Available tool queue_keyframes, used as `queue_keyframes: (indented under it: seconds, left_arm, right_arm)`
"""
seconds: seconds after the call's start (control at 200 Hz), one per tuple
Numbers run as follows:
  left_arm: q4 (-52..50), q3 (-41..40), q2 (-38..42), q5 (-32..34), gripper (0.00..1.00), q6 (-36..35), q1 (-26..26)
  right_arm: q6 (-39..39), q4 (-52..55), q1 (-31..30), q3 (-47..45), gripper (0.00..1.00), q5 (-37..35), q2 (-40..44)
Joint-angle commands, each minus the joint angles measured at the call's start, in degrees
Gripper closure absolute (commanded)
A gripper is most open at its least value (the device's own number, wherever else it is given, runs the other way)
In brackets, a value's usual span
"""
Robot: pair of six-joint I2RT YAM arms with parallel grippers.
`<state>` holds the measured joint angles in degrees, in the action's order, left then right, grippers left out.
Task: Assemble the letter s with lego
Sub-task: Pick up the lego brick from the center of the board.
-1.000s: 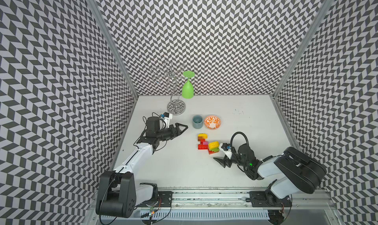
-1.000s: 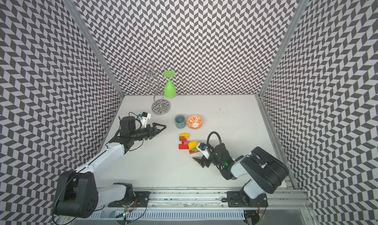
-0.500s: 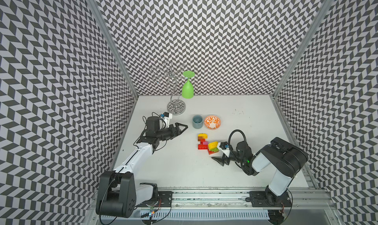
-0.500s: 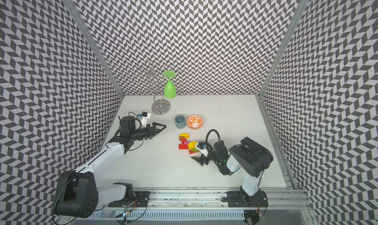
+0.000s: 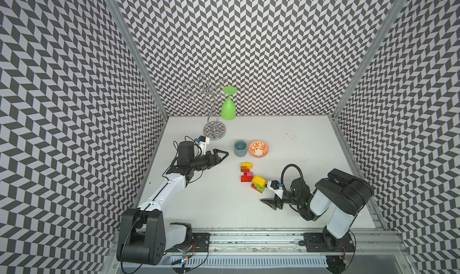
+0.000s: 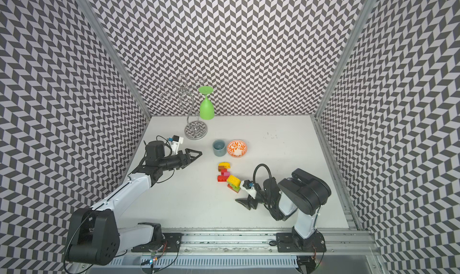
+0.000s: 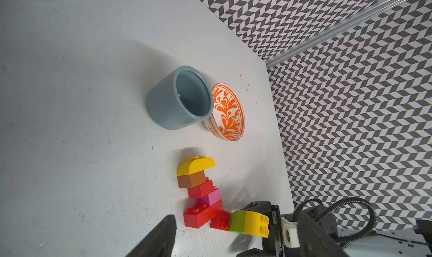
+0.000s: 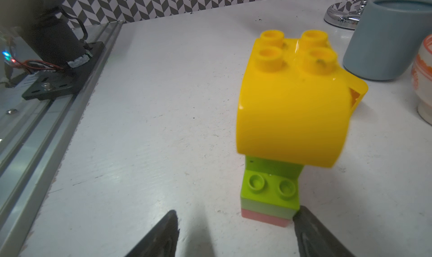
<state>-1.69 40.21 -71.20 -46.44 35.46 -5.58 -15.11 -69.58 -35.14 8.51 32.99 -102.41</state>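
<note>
1. Right wrist view: the frame edge cuts off the bowl (image 8: pixel 423 80) and the cup (image 8: pixel 383 38); each shows in part only.
2. Same view: the yellow brick (image 8: pixel 292 108) is blurred at its outline and screens the red bricks (image 5: pixel 246 178) behind it.
3. Left wrist view: the cup overlaps the bowl rim.
4. Both top views: the joints within the lego (image 6: pixel 223 178) are too small to tell.

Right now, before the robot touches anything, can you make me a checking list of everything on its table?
Surface: white table, a few dark specks.
Job's things: lego in one crooked chain; yellow-topped stack at its near end.
Clutter: blue-grey cup beside orange-patterned bowl; chrome rack, green glass hanging upside down on it.
Grippers: left gripper open, empty, apart from the lego; right gripper open, empty, by the stack's base.
Cables: black hose looping over the right wrist; thin red wires at the metal rail.
Surroundings: chevron walls; metal rail in front.
</note>
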Motion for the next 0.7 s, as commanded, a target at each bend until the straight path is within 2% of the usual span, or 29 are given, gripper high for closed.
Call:
queue_keyframes:
  seconds: [0.0, 0.165, 0.421, 0.696]
  left_arm:
    - [1.00, 0.99, -0.26, -1.15, 0.18, -0.92, 0.33]
    - [0.49, 1.31, -0.05, -1.19, 0.18, -1.18, 0.75]
    - [0.81, 1.26, -0.18, -1.75, 0.19, -1.01, 1.11]
    - [0.84, 1.20, 0.38, -2.08, 0.19, -0.91, 1.45]
  right_arm:
    - [1.48, -6.11, -0.21, 1.64, 0.20, -3.22, -1.14]
    - [2.54, -6.17, -0.20, 3.58, 0.23, -3.81, -3.05]
    - [3.30, -7.65, -0.46, 3.70, 0.38, -3.00, -6.08]
    - [3.33, -7.25, -0.46, 5.67, 0.50, -3.37, -5.62]
